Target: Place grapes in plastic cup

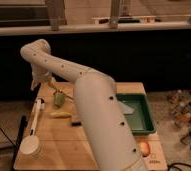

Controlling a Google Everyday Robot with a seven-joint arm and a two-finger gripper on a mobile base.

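Note:
The grapes (59, 100) are a small pale yellow-green bunch at the back left of the wooden table (54, 135). My gripper (57, 93) is right at the top of the bunch, reaching down from the white arm (96, 107) that crosses the view. I cannot tell if the bunch rests on the table or is lifted. The plastic cup (30, 146), short, round and white, stands at the table's front left corner, well in front of the gripper.
A long pale yellow banana-like piece (60, 114) lies just in front of the grapes. A long white object (36, 114) lies by the left edge. A green tray (138, 114) sits at the right, an orange object (144, 148) in front of it. Bottles (186, 112) stand beyond the table's right side.

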